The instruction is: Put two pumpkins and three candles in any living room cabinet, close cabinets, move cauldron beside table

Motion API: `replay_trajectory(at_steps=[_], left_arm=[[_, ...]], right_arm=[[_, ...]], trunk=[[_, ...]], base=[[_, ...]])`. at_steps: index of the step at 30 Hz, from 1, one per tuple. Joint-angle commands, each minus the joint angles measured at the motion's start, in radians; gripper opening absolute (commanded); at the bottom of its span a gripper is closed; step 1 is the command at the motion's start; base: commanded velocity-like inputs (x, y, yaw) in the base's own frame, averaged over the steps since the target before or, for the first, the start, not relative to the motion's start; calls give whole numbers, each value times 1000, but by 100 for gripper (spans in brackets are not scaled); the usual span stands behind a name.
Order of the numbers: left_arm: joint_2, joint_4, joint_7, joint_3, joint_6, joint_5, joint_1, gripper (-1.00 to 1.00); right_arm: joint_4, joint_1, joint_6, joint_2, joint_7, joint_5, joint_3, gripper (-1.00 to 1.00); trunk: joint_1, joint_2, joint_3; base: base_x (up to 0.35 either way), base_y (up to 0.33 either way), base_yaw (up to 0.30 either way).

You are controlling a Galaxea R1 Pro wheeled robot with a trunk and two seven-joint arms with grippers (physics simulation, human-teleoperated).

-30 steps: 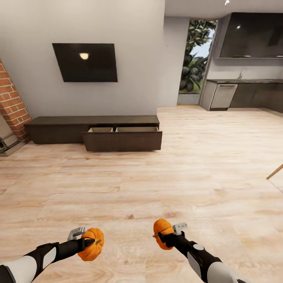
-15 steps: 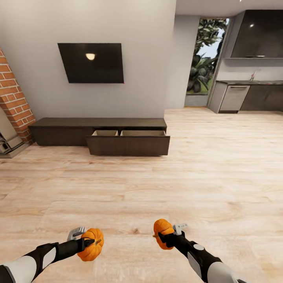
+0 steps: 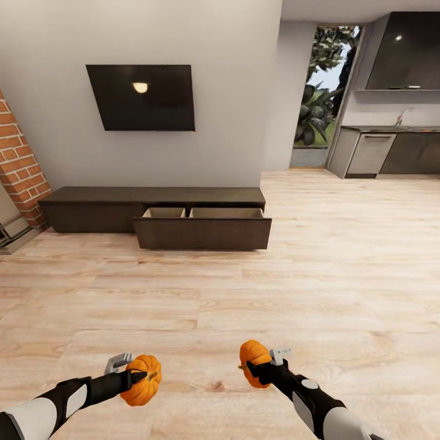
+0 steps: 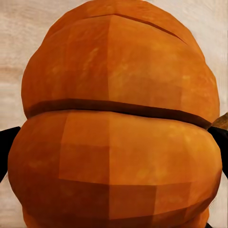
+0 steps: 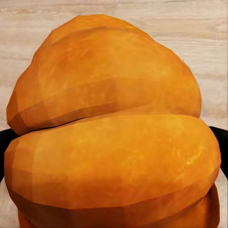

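Both arms reach forward low over the pale wood-plank floor (image 3: 256, 293), forearms roughly level and angled slightly inward, each carrying one item.

Left gripper (image 3: 142, 377): clenched on a squat, ribbed orange pumpkin (image 3: 142, 380). The black fingers clasp it from the sides; the grey wrist bracket stands just outboard of it. In the left wrist view the same pumpkin (image 4: 116, 137) sits tight between the dark fingertips (image 4: 7, 147) seen at either edge, with floor planks behind.

Right gripper (image 3: 255, 366): clenched on the second orange ribbed pumpkin (image 3: 253, 362). The pumpkin sits on the inboard side of the wrist, the grey bracket just outboard. In the right wrist view this pumpkin (image 5: 111, 142) is pinched between dark fingertips (image 5: 219, 147) at both sides, held clear above the floor.

The two pumpkins are held apart from each other, at about the same height.

Ahead, well apart from the arms, a long, low dark-brown wooden cabinet (image 3: 98, 205) stands against the grey wall. Its wide right-hand drawer (image 3: 201, 227) is pulled out, showing two pale beige compartments; nothing can be made out inside. A black flat wall screen (image 3: 140, 98) hangs above it. A red brick fireplace edge (image 3: 21, 171) adjoins the cabinet's left end. Dark kitchen units (image 3: 391, 150) occupy the far right.
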Motion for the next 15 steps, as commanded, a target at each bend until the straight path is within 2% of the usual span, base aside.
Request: replay_trajectory(at_steps=[1, 9, 15], left_arm=[[0, 0, 0, 5, 0, 2, 0, -100], [-1, 0, 2, 5, 0, 2, 0, -100], [-1, 0, 2, 5, 0, 1, 0, -100]], right_arm=[[0, 0, -2, 0, 1, -3, -2, -100], [0, 0, -24, -1, 2, -16, -2, -100], [0, 0, -25, 1, 2, -4, -2, -100]], trunk=[[0, 0, 0], [0, 0, 0], [0, 0, 0]], base=[[326, 138, 0], [326, 136, 0], [326, 99, 0]])
